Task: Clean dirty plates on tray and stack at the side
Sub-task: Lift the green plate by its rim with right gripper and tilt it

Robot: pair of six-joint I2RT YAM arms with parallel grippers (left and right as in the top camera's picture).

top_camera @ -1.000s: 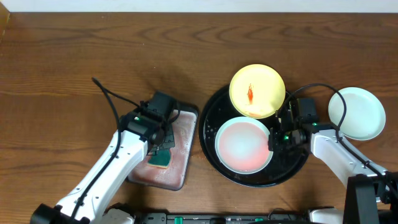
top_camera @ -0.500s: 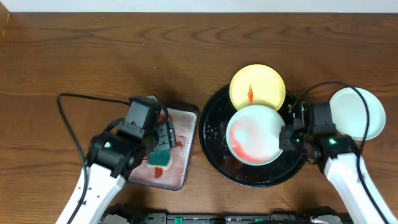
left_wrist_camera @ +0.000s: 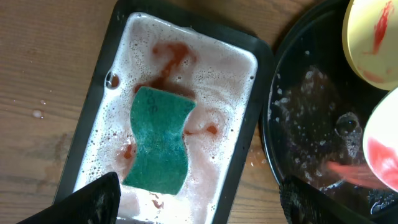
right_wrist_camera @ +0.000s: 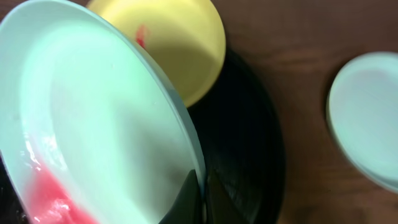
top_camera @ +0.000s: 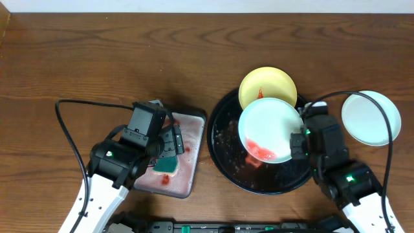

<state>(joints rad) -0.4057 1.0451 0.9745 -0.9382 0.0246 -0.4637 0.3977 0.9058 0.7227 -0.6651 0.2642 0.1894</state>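
right gripper (right_wrist_camera: 200, 194): clamped on the rim of the mint-white plate (top_camera: 270, 129). Wrist view shows the rim pinched between both fingers.
held plate attitude: lifted and tilted over the black tray (top_camera: 223, 165), low side toward the tray's middle.
why tilted: red rinse (top_camera: 262, 152) has pooled at the low edge. My read is that it's being drained into the tray, not onto the table.
grip location: right-hand rim, opposite the pool, so the fingers are clear of the red mess.
yellow plate (top_camera: 268, 87): at the tray's far rim, partly under the held plate's far edge, with a red smear on it. Looks not yet cleaned.
clean plate (top_camera: 370, 118): on the table right of the tray, off it, no red visible. Probably the start of the stack.
left gripper (left_wrist_camera: 202, 202): fingers spread wide, holding nothing, hovering over the grey tray (left_wrist_camera: 87, 143).
sponge (left_wrist_camera: 158, 140): lies flat in pinkish foam in the grey tray, between the open fingers' line and the far wall. No contact visible.
why parked there: likely ready to pick the sponge up for the next scrub.
risk: wet rim in a narrow pinch, so the plate could slip.
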